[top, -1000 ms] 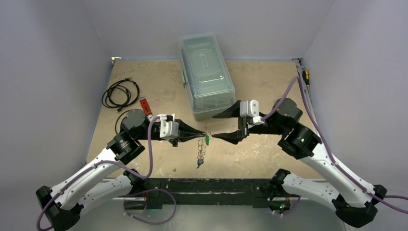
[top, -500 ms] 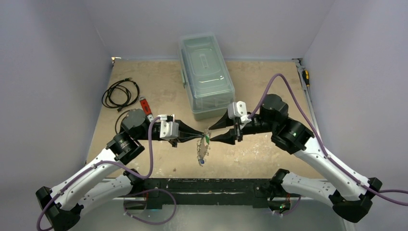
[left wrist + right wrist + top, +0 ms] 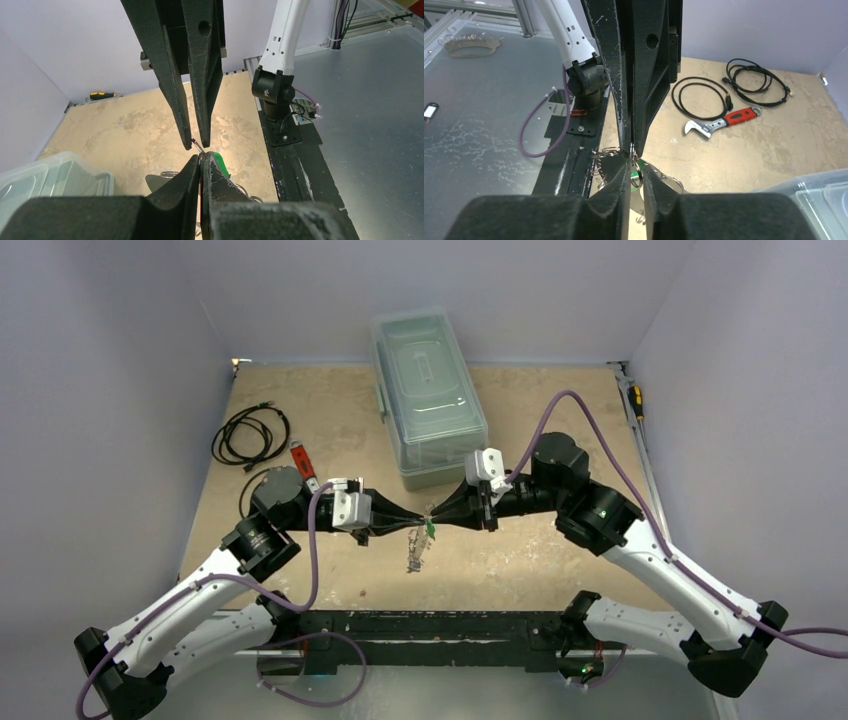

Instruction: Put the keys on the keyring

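My left gripper [image 3: 416,524] is shut on the keyring [image 3: 415,552], a thin silvery loop with small wire rings that hangs below its tips, above the table. The green key [image 3: 218,164] sits right beside the left gripper [image 3: 201,156]. From the right, my right gripper [image 3: 433,521] meets it tip to tip. In the right wrist view the right gripper [image 3: 636,169] stands only narrowly open, with a small wire ring [image 3: 636,176] and a bit of the green key in the gap. The left fingers [image 3: 644,90] come down from above onto the same spot. No blue key can be made out.
A clear lidded plastic box [image 3: 430,400] stands just behind the grippers. Black coiled cables [image 3: 250,435] and a red-handled wrench [image 3: 300,458] lie at the left. A yellow-and-black screwdriver [image 3: 635,400] lies by the right wall. The black base rail [image 3: 430,625] runs along the near edge.
The right arm has swung left until its tips meet the left gripper's, and its jaws have narrowed from wide open to a slim gap. The left gripper has stayed put; the hanging keyring shifted slightly.
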Robot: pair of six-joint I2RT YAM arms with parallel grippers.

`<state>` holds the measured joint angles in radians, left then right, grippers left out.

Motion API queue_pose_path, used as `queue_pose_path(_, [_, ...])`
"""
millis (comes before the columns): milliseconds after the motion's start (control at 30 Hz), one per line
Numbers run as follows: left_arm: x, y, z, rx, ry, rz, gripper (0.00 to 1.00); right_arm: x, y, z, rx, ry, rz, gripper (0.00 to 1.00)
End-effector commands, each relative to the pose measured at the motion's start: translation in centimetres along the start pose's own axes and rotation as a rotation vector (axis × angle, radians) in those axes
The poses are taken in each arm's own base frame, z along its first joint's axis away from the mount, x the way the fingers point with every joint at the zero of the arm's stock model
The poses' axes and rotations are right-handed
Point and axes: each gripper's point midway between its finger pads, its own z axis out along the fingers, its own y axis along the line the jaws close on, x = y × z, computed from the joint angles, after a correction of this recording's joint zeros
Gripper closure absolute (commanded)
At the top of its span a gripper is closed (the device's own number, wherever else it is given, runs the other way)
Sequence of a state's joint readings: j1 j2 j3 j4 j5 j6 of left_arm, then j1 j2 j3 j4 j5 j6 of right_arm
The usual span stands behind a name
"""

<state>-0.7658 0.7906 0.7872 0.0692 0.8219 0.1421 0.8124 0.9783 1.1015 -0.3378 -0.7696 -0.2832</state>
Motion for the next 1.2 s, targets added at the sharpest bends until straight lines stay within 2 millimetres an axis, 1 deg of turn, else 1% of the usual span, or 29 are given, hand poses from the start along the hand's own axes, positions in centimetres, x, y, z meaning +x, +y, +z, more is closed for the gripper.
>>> queue_pose_path(0, [-2.3,0.8,-0.2,-0.035,-0.058,0.067,1.0,-1.9,-0.3,-0.1,0.002,-0.045,-0.049,0.9])
queue_pose_path(67, [-2.3,1.1,-0.2,-0.053,-0.057,0.065,1.0,-1.6,-0.2,0.0,-0.003,-0.039,-0.043,0.98])
queue_pose_path(100, [-2.5,1.2,-0.3,-0.061,-0.063,0.066,1.0,-1.4,-0.2,0.0,-0.004,-0.037,-0.04,1.0])
queue_pose_path(267, [-2.9,1.7,-0.4,-0.101,-0.088,0.06,1.0,-0.7,-0.1,0.1,0.002,-0.033,-0.032,1.0])
queue_pose_path(500, [-3.4,2.0,-0.6,-0.13,-0.111,0.058,1.0,-0.2,0.0,0.2,0.006,-0.052,-0.016,1.0])
queue_pose_path(600, [-3.3,2.0,-0.6,-0.129,-0.109,0.056,1.0,-0.4,-0.1,0.1,0.015,-0.06,-0.023,1.0])
queue_pose_path(700, [-3.3,2.0,-0.5,-0.124,-0.106,0.052,1.0,-1.1,-0.2,-0.1,0.03,-0.078,-0.038,1.0])
queue_pose_path(733, [-3.2,2.0,-0.5,-0.124,-0.104,0.052,1.0,-1.3,-0.2,-0.2,0.035,-0.085,-0.043,0.93])
queue_pose_path(800, [-3.2,1.9,-0.5,-0.12,-0.104,0.052,1.0,-1.7,-0.2,-0.4,0.039,-0.098,-0.052,0.73])
queue_pose_path(867, [-3.2,1.9,-0.5,-0.117,-0.103,0.052,1.0,-2.1,0.1,-0.5,0.031,-0.113,-0.055,0.6])
queue_pose_path(900, [-3.2,1.8,-0.5,-0.115,-0.103,0.052,1.0,-2.2,0.2,-0.5,0.025,-0.117,-0.055,0.57])
queue_pose_path(1000, [-3.2,1.7,-0.5,-0.107,-0.104,0.053,1.0,-2.3,0.4,-0.3,0.006,-0.119,-0.053,0.51])
queue_pose_path(1167, [-3.3,1.6,-0.4,-0.099,-0.107,0.054,1.0,-2.1,0.0,0.1,0.003,-0.113,-0.051,0.51])
